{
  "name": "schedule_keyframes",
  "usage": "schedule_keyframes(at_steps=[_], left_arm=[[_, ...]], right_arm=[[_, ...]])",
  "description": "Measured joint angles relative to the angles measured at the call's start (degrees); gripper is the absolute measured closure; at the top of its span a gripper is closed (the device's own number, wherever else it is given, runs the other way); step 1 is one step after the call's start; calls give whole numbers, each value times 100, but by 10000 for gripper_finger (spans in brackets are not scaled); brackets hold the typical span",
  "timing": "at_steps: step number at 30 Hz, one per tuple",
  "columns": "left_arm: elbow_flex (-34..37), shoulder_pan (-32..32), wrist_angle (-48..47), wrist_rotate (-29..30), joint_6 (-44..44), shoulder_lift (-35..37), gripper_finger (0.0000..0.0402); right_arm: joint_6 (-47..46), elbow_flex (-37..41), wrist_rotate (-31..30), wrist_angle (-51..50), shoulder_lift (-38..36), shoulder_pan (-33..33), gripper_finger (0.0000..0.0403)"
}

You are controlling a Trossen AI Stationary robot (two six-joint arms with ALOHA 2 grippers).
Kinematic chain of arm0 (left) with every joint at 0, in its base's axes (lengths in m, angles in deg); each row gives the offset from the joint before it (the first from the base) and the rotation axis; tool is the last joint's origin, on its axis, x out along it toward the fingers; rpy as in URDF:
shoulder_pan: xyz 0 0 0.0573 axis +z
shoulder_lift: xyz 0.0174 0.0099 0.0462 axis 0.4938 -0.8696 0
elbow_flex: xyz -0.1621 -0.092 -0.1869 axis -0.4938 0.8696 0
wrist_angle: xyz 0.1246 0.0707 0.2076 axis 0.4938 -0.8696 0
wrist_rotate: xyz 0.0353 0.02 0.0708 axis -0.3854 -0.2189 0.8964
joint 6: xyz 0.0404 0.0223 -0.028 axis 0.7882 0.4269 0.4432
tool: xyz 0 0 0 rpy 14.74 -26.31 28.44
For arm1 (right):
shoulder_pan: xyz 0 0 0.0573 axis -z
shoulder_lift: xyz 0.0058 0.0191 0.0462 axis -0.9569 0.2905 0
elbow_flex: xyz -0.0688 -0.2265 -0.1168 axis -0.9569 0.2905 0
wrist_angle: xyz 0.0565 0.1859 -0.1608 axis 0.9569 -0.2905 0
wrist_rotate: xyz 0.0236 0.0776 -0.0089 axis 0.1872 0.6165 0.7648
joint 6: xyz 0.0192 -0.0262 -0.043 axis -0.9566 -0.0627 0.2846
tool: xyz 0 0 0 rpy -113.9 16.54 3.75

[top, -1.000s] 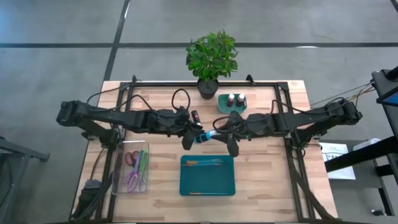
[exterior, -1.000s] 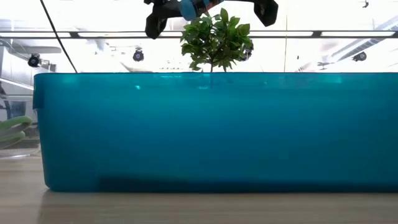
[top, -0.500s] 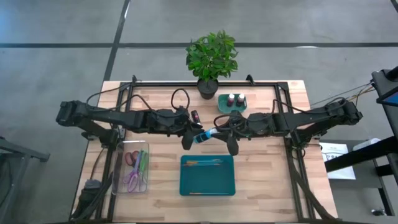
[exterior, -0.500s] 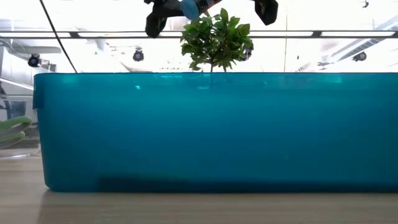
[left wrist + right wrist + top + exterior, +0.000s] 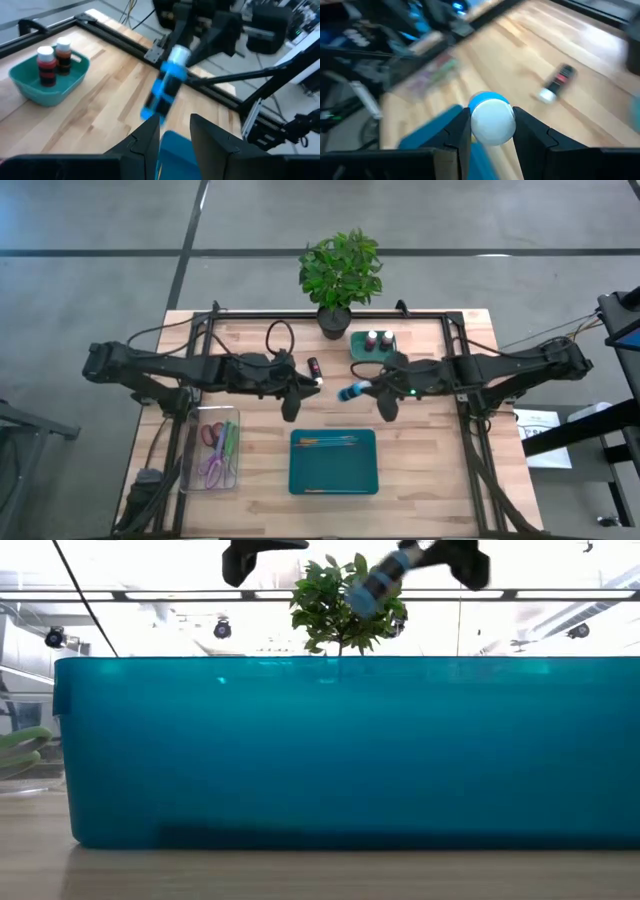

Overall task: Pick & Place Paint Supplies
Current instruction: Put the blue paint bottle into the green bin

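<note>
High view, right pincer: your right gripper [image 5: 368, 386] pinched the blue paint bottle [image 5: 352, 392] by its capped end, and the bottle stuck out toward the left arm.
High view, left pincer: your left gripper [image 5: 308, 383] sat apart from the bottle, with a gap between its tips and the bottle's blue end; you could not tell here how far its fingers stood apart.
High view, loose bottle: a dark paint bottle [image 5: 314, 367] lay flat on the table [image 5: 430, 450] just beyond the left gripper's tip.
High view, dish: a small teal dish [image 5: 357, 345] held two upright bottles [image 5: 379, 339] just behind the right gripper.
High view, tray: the teal tray [image 5: 333, 475] lay in front of both grippers, with thin brushes [image 5: 325, 442] along its far side.
High view, clear bin: a clear bin [image 5: 213, 448] sat in front of the left arm.
Low view: the blue bottle [image 5: 369, 585] hung tilted above the tray wall [image 5: 340, 750], in front of the potted plant [image 5: 345, 602].
Left wrist view: your left fingers [image 5: 148, 143] stood slightly parted and held nothing; the blue bottle [image 5: 165, 84] hung ahead of them in the other arm's grip, clear of the tips.
Right wrist view: your right fingers [image 5: 455, 131] pressed on either side of the white cap [image 5: 492, 121]; the dark bottle [image 5: 556, 82] lay on the wood farther off.
</note>
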Motion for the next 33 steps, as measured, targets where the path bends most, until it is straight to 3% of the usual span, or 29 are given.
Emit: schedule_keyframes(at_steps=[8,13,20,33], left_arm=[[0,4,-121,18,-8,48,286],[0,6,-150,18,-26,48,286],[0,7,-163,18,-114,48,286],[-2,-8,-282,19,-343,48,286]], right_arm=[[-346,-438,-11,-1997,-54,255,296],[205,-852,620,-2768,365,829,296],[1289,-932,1364,-3068,1013,1908,296],[2621,-1380,1518,-3401,1545,3168,296]])
